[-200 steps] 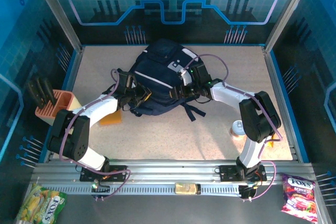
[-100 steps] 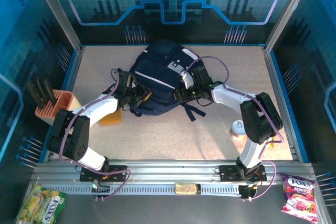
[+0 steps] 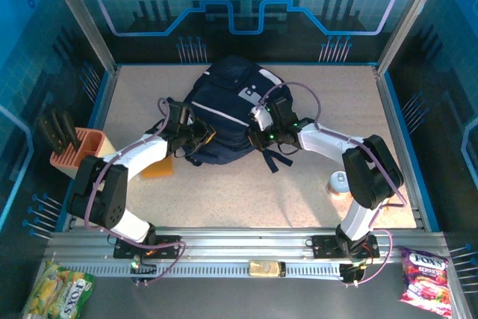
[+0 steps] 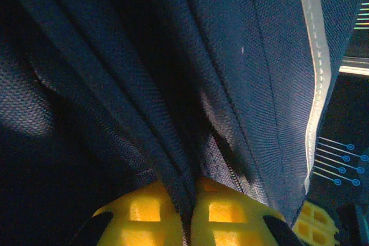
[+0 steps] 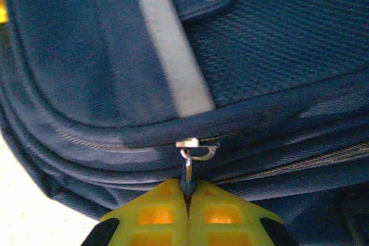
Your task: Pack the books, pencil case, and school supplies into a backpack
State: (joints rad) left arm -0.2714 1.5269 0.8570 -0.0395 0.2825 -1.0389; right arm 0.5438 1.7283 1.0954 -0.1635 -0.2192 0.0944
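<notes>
Closing the backpack (image 3: 224, 106): left tool (image 4: 187, 203) clamped on a fabric fold (image 4: 173, 142), right tool (image 5: 187, 194) clamped on the zip pull (image 5: 188, 172) at its tips; next, likely, a draw along the zip.

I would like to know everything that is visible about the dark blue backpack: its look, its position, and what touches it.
The backpack is dark navy woven fabric with a thin pale stripe, small white-grey patches and dark straps trailing toward the arms' bases. It lies on the speckled table, near the middle. The left gripper is shut on a fold of its fabric beside a zipper; the right gripper is shut on a metal zipper pull under a piped seam.
</notes>
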